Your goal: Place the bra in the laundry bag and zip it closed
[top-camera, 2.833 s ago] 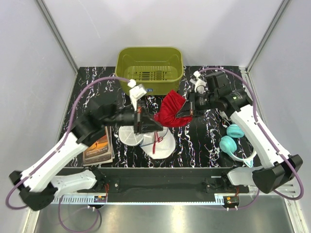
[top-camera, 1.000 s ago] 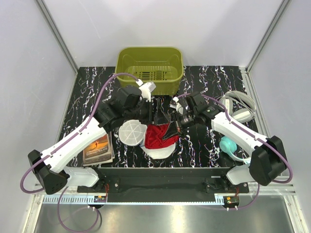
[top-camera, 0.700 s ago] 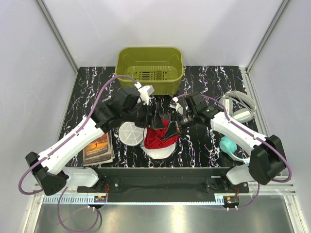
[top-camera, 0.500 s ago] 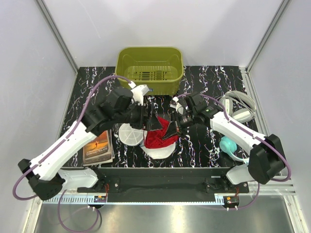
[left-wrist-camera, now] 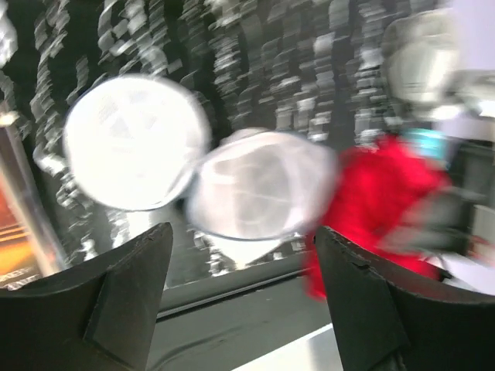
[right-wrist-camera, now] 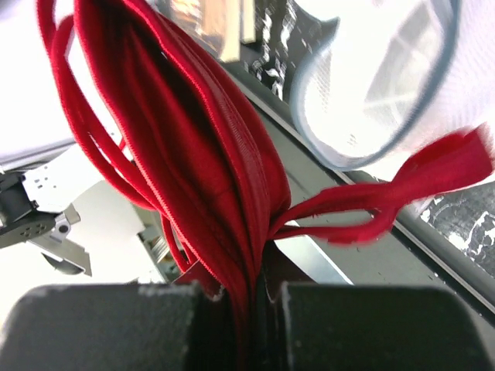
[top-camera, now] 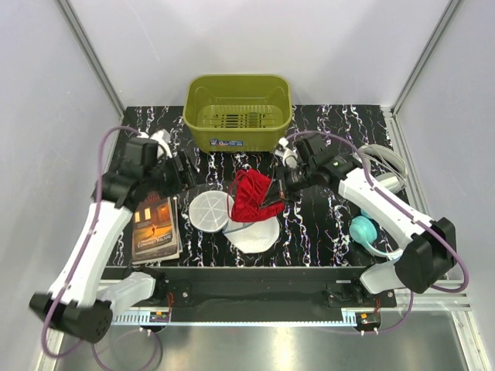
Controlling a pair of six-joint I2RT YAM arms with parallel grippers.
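Left gripper (left-wrist-camera: 244, 230) has backed off upper left, spread; we keep right gripper (right-wrist-camera: 249, 297) pinching bra (top-camera: 249, 193), lowering squarely over laundry bag (top-camera: 255, 236)

An olive-green basket (top-camera: 237, 110) stands at twelve o'clock on the black marbled table (top-camera: 317, 232). A book (top-camera: 155, 228) lies at eight o'clock. A teal rounded item (top-camera: 362, 229) sits at four, with a white grey-rimmed item (top-camera: 380, 152) at three.
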